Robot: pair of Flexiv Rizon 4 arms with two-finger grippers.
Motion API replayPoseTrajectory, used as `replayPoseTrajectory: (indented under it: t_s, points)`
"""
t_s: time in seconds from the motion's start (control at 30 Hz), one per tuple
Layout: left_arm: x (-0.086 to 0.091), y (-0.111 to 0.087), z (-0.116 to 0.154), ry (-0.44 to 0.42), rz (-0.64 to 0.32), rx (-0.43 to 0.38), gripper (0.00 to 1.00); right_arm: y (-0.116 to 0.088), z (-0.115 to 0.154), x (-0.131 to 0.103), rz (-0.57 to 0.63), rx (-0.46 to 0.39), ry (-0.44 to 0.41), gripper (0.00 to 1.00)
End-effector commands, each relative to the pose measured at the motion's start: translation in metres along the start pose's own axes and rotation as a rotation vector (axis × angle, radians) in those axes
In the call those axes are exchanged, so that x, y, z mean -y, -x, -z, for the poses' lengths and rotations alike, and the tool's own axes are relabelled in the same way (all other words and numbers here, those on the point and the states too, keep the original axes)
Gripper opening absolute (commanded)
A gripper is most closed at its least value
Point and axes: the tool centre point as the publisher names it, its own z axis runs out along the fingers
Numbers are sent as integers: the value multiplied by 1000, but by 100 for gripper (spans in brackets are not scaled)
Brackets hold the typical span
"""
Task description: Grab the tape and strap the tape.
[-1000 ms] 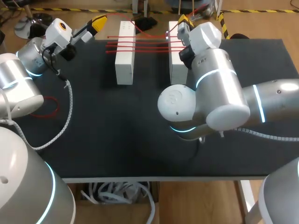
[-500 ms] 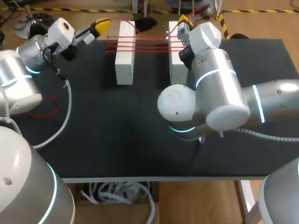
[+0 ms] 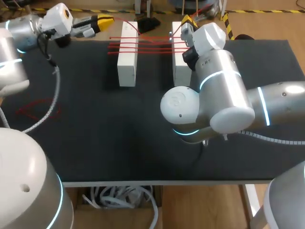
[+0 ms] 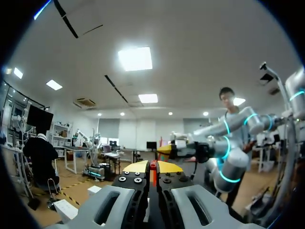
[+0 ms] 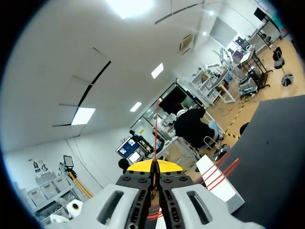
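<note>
Several strands of red tape (image 3: 152, 45) run between two white blocks, the left block (image 3: 127, 57) and the right block (image 3: 179, 67). My left gripper (image 3: 106, 20) hovers just off the left block's far end. In the left wrist view its yellow tips (image 4: 152, 167) are shut on a bit of red tape (image 4: 152, 165). My right gripper (image 3: 187, 20) is above the right block's far end, shut on the red tape (image 5: 155, 138), which rises straight out from between its tips (image 5: 154, 165). Beside the right gripper lies a white block (image 5: 217, 183) crossed by red strands (image 5: 224, 172).
A loose red loop (image 3: 39, 109) lies on the black table (image 3: 119, 133) at the left. A small black object (image 3: 151, 23) lies on the floor beyond the table's back edge between the blocks. My right arm's bulky elbow (image 3: 209, 105) hangs over the table's middle right.
My left arm has swung back and to the left, its wrist now at the table's far left corner; its gripper stays by the left block. The right arm has not moved.
</note>
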Motion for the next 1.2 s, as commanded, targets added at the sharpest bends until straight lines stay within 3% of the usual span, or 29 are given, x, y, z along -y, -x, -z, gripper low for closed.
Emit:
replayPoseTrajectory:
  t_s: [0.03, 0.23, 0.47, 0.77, 0.97, 1.2]
  points:
    - [14, -11, -2, 240, -30, 26, 0, 0, 0, -3, 0, 1, -6, 0]
    - [17, -13, -9, 429, -63, 22, 0, 0, 0, -3, 0, 1, -6, 0]
    - [12, -13, -19, 649, -35, -17, 0, 0, 0, -3, 0, 1, -6, 0]
    - [4, -10, -24, 773, -39, -11, 0, 0, 0, -3, 0, 1, -6, 0]
    - [1, -9, -24, 796, -48, 22, 0, 0, 0, -3, 0, 1, -6, 0]
    - [-7, -10, -28, 919, -75, 43, 0, 0, 0, -3, 0, 1, -6, 0]
